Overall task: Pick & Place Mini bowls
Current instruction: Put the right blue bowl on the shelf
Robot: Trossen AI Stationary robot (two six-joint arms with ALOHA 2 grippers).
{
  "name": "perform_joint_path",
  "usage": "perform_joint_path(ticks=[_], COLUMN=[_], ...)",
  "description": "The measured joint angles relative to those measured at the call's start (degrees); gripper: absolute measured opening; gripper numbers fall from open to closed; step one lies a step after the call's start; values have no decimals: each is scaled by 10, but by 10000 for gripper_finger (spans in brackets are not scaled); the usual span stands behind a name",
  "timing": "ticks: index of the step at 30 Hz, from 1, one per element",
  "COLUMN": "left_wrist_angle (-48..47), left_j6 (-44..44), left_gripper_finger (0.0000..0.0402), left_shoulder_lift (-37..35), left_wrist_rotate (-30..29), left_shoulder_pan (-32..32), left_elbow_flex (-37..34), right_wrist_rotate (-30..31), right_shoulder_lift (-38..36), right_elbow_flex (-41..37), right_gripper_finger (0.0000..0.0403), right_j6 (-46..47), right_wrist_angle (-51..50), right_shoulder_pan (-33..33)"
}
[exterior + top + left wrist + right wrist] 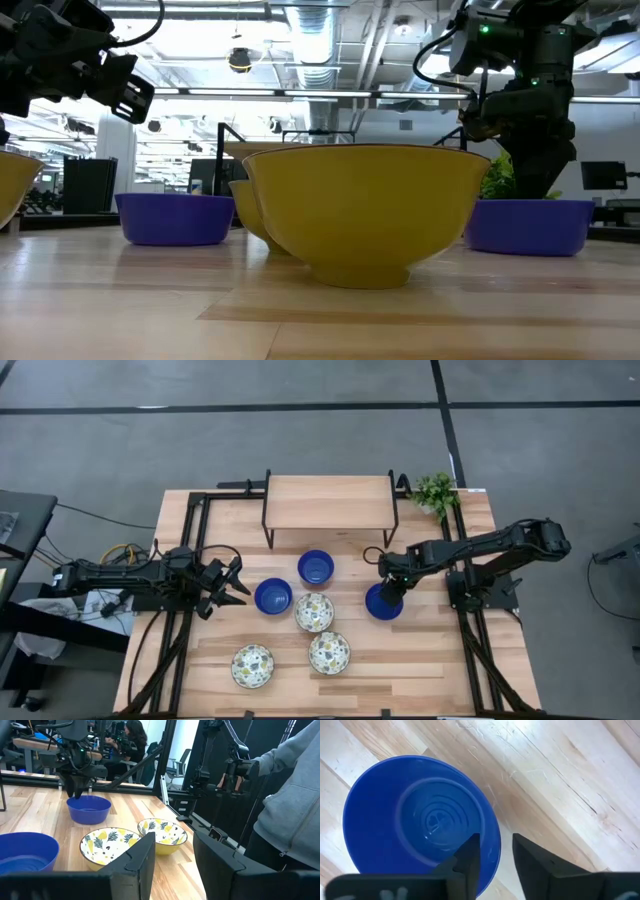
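Three blue mini bowls [316, 567] [273, 597] [378, 607] and three patterned mini bowls [314, 612] [329, 653] [253, 666] stand upright on the wooden table. My right gripper [388, 592] points down over the right-hand blue bowl [420, 820]. It is open, with one finger [469, 854] inside the bowl and the other [532, 857] outside its rim [496, 837]. The bowl's base rests on the table. At the table's left, my left gripper [175, 865] hangs open and level above the table with nothing between its fingers. My right gripper stands astride the blue bowl's rim from above. Bare wood shows between the outer finger and the rim. The inner finger lies over the inner wall, and I cannot tell whether it touches it.
A wooden riser shelf [328, 502] on black legs stands at the far middle, with a small green plant [435, 492] at the far right corner. Black frame rails [190, 560] run along both sides. A person in a grey top [295, 795] stands beyond the table.
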Motion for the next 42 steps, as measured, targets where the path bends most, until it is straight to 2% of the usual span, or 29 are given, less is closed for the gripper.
perform_joint_path(ticks=[6,10,18,25,30,42], left_wrist_angle=[0,0,0,0,0,0], left_j6=[0,0,29,30,30,30], left_gripper_finger=[131,131,131,131,131,131], left_shoulder_lift=[0,0,0,0,0,0], left_wrist_rotate=[0,0,0,0,0,0], left_shoulder_pan=[0,0,0,0,0,0], left_elbow_flex=[0,0,0,0,0,0], right_wrist_rotate=[5,14,15,15,15,15], right_shoulder_lift=[0,0,13,55,53,37], right_elbow_flex=[0,0,0,-1,-1,0], right_gripper_finger=[157,166,152,158,157,102], right_j6=[0,1,1,1,6,6], right_wrist_angle=[0,0,-1,4,7,6], right_shoulder_pan=[0,0,0,0,0,0])
